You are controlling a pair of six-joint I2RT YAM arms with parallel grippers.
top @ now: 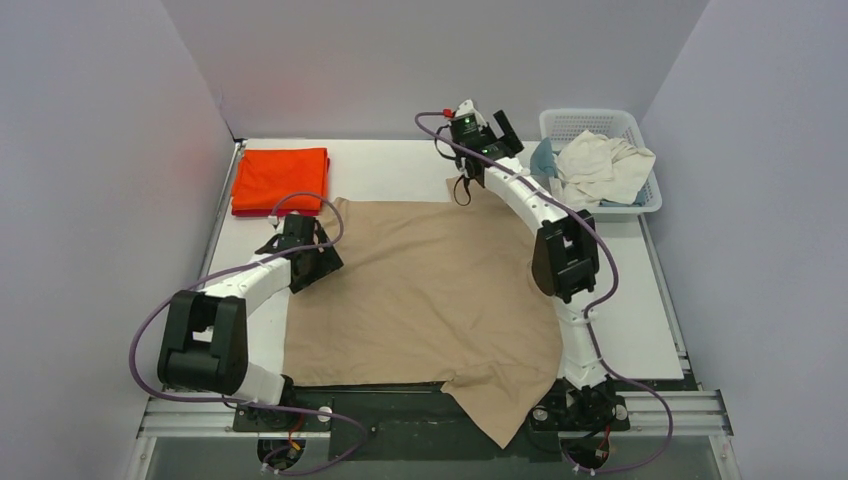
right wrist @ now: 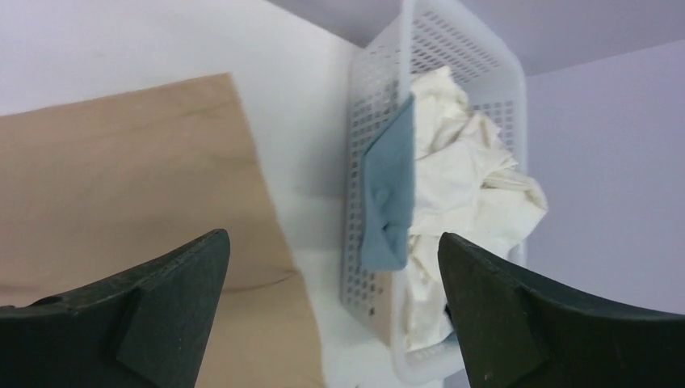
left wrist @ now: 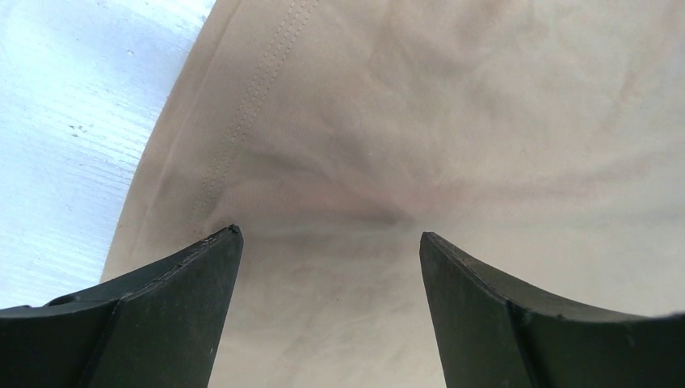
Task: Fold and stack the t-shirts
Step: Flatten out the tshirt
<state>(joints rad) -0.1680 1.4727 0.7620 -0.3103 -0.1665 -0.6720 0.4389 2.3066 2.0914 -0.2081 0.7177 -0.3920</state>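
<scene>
A large tan t-shirt [top: 430, 290] lies spread flat in the middle of the table, one corner hanging over the near edge. My left gripper [top: 322, 262] is open and low over its left edge. The left wrist view shows the gripper [left wrist: 329, 234] right above the tan cloth [left wrist: 452, 121], next to a stitched hem. My right gripper [top: 505, 133] is open and empty, raised beyond the shirt's far right corner [right wrist: 121, 178]. In the right wrist view the gripper [right wrist: 333, 237] faces the basket. A folded orange t-shirt [top: 281, 178] lies at the far left.
A white lattice basket [top: 640, 205] stands at the far right, also in the right wrist view [right wrist: 452, 48]. It holds a crumpled cream-white shirt [top: 600, 165] and a blue one [right wrist: 392, 202] draped over its rim. Walls close in on three sides.
</scene>
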